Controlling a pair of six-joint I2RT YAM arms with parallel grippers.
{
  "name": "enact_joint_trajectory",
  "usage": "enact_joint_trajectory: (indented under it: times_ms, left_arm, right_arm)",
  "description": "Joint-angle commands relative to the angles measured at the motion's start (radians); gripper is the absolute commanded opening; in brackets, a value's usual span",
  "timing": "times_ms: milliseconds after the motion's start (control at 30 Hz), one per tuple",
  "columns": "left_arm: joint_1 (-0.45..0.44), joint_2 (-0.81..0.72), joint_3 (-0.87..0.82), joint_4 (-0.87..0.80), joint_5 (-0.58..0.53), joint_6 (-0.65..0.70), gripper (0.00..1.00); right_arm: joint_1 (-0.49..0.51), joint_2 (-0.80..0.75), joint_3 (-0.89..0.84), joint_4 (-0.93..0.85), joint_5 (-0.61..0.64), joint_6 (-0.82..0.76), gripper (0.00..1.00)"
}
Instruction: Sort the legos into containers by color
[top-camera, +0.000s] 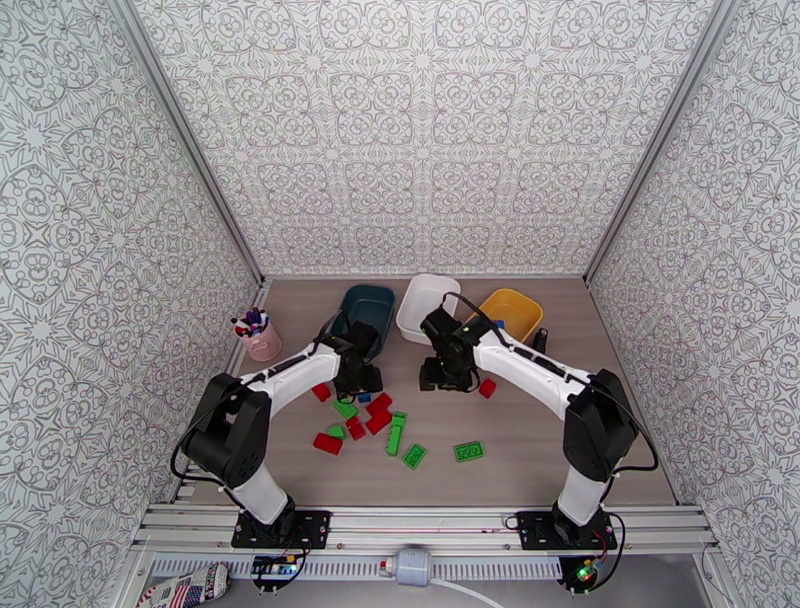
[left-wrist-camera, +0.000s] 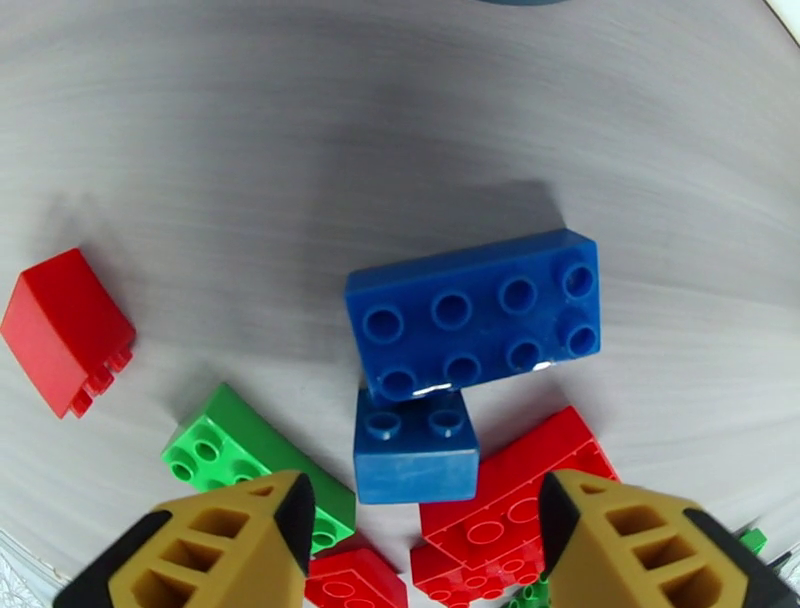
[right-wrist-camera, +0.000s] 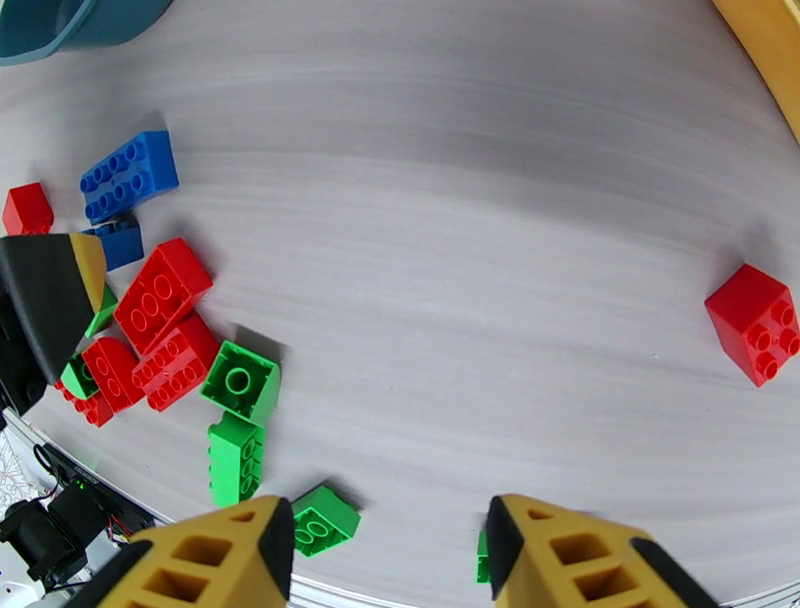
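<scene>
Legos (top-camera: 378, 420): lying loose on tabletop (top-camera: 560, 415), 6 o'clock of teal tray (top-camera: 368, 292).
Left end effector (left-wrist-camera: 425, 492): spread, straddling blue lego (left-wrist-camera: 415, 455) for pinch.
Right end effector (right-wrist-camera: 390, 515): spread, empty, hovering; red lego (right-wrist-camera: 755, 322) at 2 o'clock.

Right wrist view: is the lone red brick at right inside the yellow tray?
No, the red brick sits on the table, apart from the yellow tray.

Bright, even overhead light — soft shadows, wrist views bowed at edges.
</scene>
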Motion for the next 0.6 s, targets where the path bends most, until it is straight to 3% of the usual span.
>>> enact_joint_trajectory:
  times_ms: [0, 567]
  left_arm:
    - [0.007, 0.03, -0.016, 0.013, 0.019, 0.022, 0.61]
    - [0.003, 0.07, -0.005, 0.012, 0.024, 0.031, 0.47]
  right_arm:
    - [0.009, -0.028, -0.012, 0.006, 0.017, 0.021, 0.55]
    - [0.012, -0.058, -0.039, 0.01, 0.036, 0.043, 0.54]
